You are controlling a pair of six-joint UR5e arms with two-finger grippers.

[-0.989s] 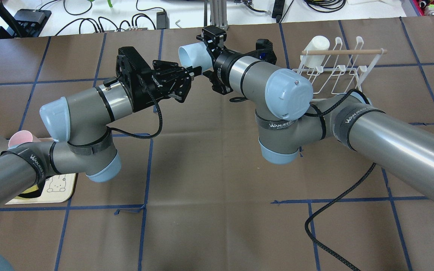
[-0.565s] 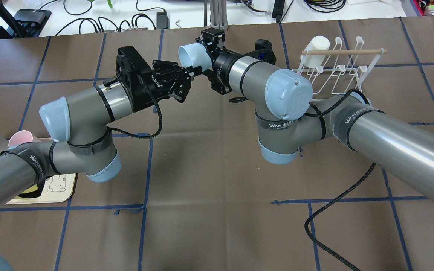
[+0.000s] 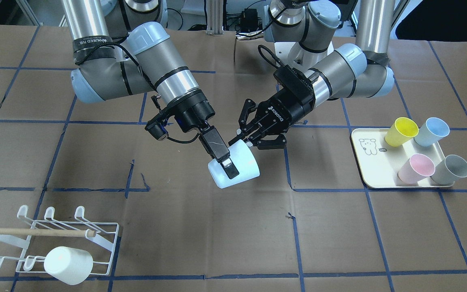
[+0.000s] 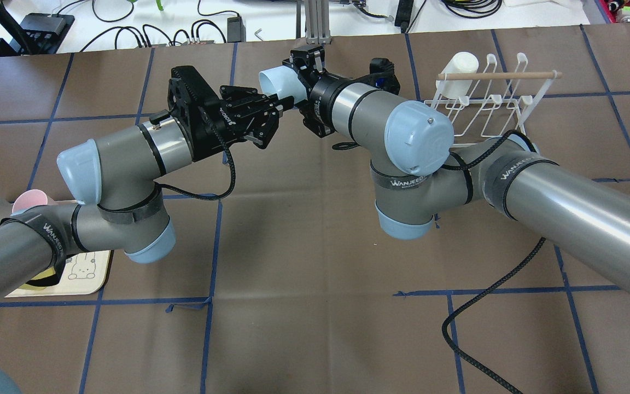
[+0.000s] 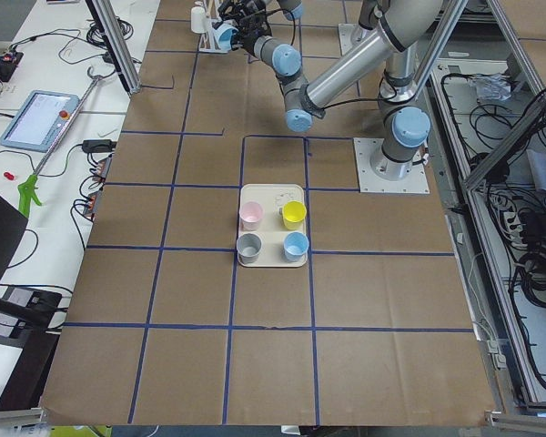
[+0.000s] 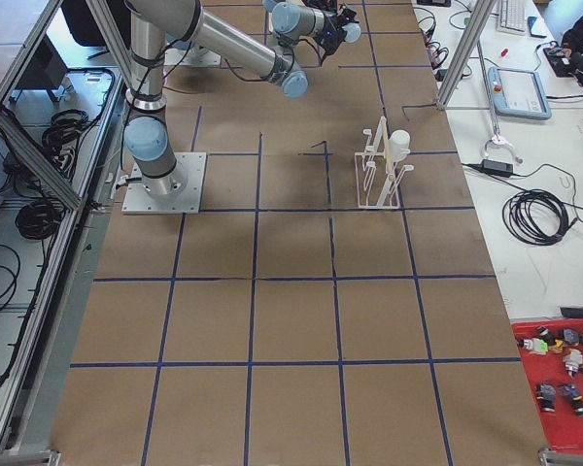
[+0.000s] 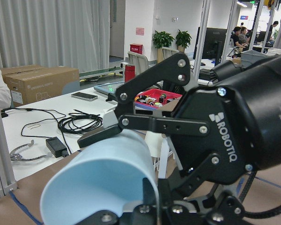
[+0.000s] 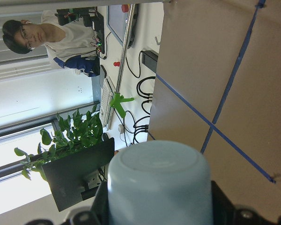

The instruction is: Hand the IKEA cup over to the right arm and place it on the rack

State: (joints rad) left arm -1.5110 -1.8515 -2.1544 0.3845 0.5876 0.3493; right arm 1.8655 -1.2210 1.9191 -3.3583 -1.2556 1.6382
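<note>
The cup (image 3: 245, 166) hangs mid-air, well apart from the rack (image 3: 103, 239). The right gripper (image 3: 229, 168) clamps its body; the left gripper (image 3: 243, 142) is at the rim — gripping or not, I cannot tell. Pulling apart while both hold could wrench it loose.

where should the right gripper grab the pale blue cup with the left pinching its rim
Across the outer wall of the pale blue cup, toward its closed base, side-on, opposite the left gripper. Its rim is taken; the tapered body fits the right gripper.
</note>
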